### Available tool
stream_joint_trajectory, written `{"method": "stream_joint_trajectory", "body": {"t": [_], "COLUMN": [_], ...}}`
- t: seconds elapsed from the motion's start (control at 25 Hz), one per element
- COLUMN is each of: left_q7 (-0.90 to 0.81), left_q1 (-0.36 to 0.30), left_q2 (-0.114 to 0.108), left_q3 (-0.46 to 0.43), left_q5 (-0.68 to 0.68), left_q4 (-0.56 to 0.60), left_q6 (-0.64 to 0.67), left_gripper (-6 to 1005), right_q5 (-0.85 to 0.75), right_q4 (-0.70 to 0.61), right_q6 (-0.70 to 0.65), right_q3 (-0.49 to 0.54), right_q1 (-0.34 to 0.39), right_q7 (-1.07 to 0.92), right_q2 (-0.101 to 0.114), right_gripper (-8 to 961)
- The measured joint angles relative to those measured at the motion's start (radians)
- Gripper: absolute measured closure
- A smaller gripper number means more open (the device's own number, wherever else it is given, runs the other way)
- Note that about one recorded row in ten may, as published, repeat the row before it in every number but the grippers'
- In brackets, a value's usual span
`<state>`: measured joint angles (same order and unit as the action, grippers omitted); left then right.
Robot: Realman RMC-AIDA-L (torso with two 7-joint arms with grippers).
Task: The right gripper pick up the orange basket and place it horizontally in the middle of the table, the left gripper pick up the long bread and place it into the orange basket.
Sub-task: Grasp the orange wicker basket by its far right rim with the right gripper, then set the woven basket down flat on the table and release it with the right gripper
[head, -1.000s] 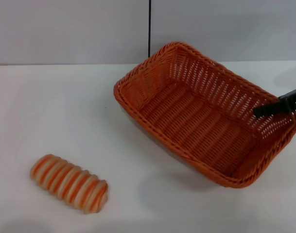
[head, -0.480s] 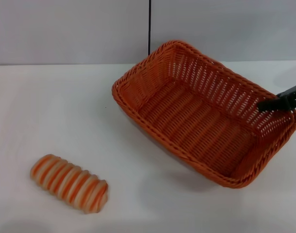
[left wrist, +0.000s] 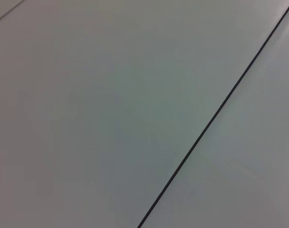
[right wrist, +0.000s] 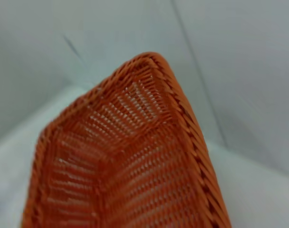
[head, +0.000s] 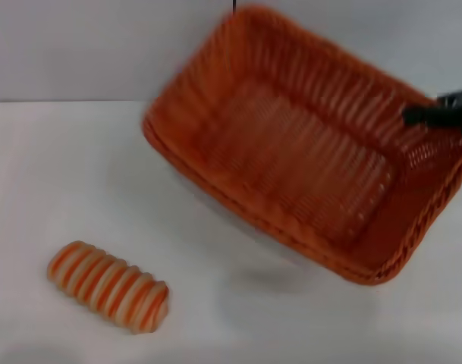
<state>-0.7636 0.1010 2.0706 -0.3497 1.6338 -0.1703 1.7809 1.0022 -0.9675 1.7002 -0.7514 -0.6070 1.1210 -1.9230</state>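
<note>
The orange basket (head: 306, 152) hangs tilted above the right half of the table (head: 79, 174), its shadow on the white top beneath it. My right gripper (head: 432, 115) is shut on the basket's right rim, a slim black bar at the frame's right edge. The right wrist view looks down into the lifted orange basket (right wrist: 130, 161); no fingers show there. The long bread (head: 109, 286), striped orange and cream, lies on the table at the front left, well apart from the basket. My left gripper is out of view; the left wrist view shows only grey wall.
A grey wall with a dark vertical seam (left wrist: 215, 114) stands behind the table. Bare white tabletop lies between the bread and the basket.
The basket has risen off the table and tipped up, moving up and slightly left with the right gripper holding its rim. The bread has not moved.
</note>
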Motion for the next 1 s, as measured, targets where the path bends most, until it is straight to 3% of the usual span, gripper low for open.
{"method": "stream_joint_trajectory", "body": {"t": [0.2,0.24,0.28,0.4,0.44,0.48,0.6,0.64,0.72,0.76,1.0], "left_q7": [-0.003,-0.010,-0.010,-0.022,-0.023,-0.023,-0.023,-0.023,-0.023,-0.023,-0.017], "left_q1": [0.007,0.010,0.010,0.016,0.019,0.019,0.023,0.024,0.025,0.027,0.035], "left_q2": [-0.001,0.000,0.000,-0.001,-0.002,-0.002,-0.003,-0.004,-0.003,-0.001,0.000], "left_q3": [0.000,-0.001,-0.001,-0.003,-0.003,-0.003,-0.001,-0.001,0.000,0.004,0.049], "left_q5": [0.000,0.000,0.000,-0.001,0.000,0.000,0.000,0.000,0.000,0.000,0.000], "left_q4": [0.000,0.000,0.000,0.000,0.001,0.001,0.002,0.002,0.001,0.001,0.003], "left_q6": [0.000,0.000,0.000,0.004,0.007,0.007,0.009,0.009,0.009,0.009,0.011], "left_gripper": [217,217,218,218,218,219,219,220,220,220,222], "right_q5": [0.147,0.170,0.170,0.176,0.171,0.171,0.170,0.174,0.174,0.169,0.095], "right_q4": [-0.082,-0.097,-0.097,-0.126,-0.162,-0.162,-0.201,-0.226,-0.236,-0.248,-0.230], "right_q6": [0.106,0.134,0.134,0.169,0.173,0.173,0.176,0.177,0.177,0.178,0.178], "right_q3": [0.046,0.049,0.049,0.037,0.003,0.003,-0.070,-0.128,-0.156,-0.217,-0.312], "right_q1": [0.031,0.033,0.033,0.031,0.031,0.031,0.034,0.034,0.031,0.020,-0.023], "right_q7": [0.008,0.008,0.008,0.008,0.008,0.008,0.014,0.027,0.033,0.050,0.124], "right_q2": [0.028,0.045,0.045,0.071,0.095,0.095,0.136,0.161,0.168,0.177,0.167], "right_gripper": [793,790,788,780,778,775,767,765,760,757,742]}}
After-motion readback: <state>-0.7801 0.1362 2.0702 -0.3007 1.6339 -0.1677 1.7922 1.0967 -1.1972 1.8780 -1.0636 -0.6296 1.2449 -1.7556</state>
